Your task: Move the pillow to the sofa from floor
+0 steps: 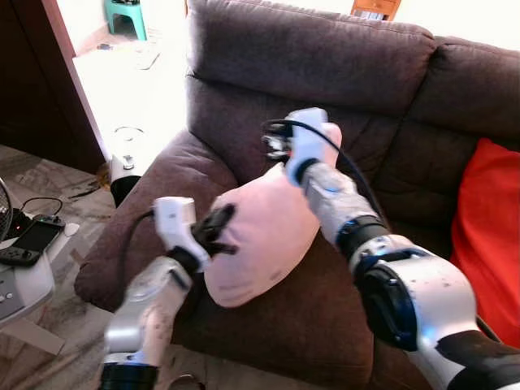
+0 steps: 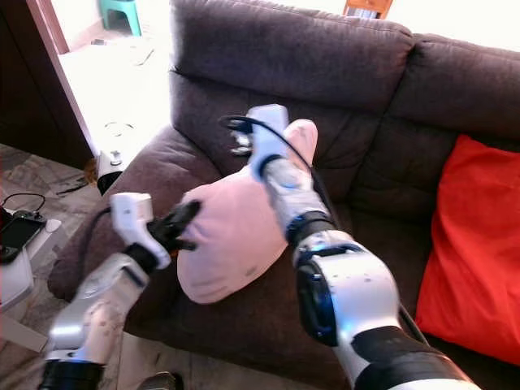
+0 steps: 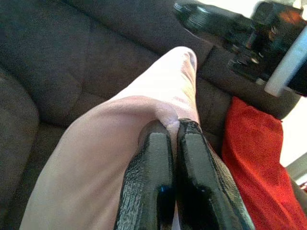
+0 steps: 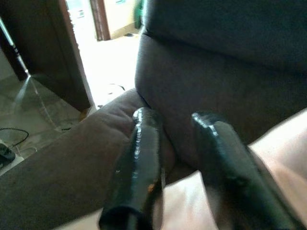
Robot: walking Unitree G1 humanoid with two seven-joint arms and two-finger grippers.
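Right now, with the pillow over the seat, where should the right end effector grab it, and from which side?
Probably the far top corner of the pillow, coming from above: that corner sticks up near the right end effector, whose fingers are open. The left end effector already pinches the near edge.

You're looking at a brown fabric couch with a red cushion on its right. Dark wooden door on the left, bright sunlit floor past it, a teal stool, marble-look tiles nearer you.
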